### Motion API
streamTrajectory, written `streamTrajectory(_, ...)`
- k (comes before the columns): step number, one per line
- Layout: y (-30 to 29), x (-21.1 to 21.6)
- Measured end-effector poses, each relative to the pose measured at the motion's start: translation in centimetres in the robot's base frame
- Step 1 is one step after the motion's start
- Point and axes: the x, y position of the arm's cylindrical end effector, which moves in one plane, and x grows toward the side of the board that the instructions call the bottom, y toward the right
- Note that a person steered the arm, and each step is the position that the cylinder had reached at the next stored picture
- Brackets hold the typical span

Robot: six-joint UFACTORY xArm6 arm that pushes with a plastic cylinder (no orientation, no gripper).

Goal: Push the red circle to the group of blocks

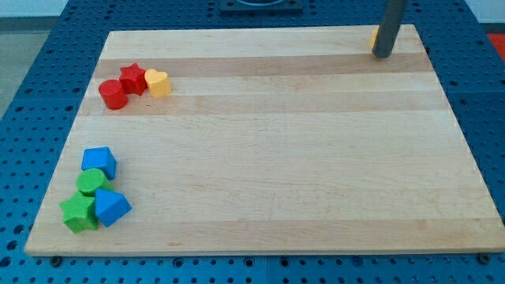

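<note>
The red circle (113,94) lies at the view's upper left of the wooden board (276,158), touching a red star (133,78), with a yellow heart (158,82) just right of the star. A group of blocks sits at the lower left: a blue cube (99,162), a green circle (93,183), a green star (79,212) and a blue triangle-like block (111,207). My tip (383,55) rests at the view's top right, far from the red circle, right beside a mostly hidden orange-yellow block (373,38).
The board lies on a blue perforated table (47,71). A dark base shows at the view's top centre (260,6).
</note>
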Motion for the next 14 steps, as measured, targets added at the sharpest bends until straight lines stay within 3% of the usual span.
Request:
streamTrajectory(2,-12.5,2.9)
streamTrajectory(5,-28.3,3.0)
streamTrajectory(7,-30.4,2.9)
streamTrajectory(8,-33.2,-1.0)
streamTrajectory(10,-41.9,-1.1)
streamTrajectory(11,-42.4,-1.1)
streamTrajectory(14,-44.7,3.4)
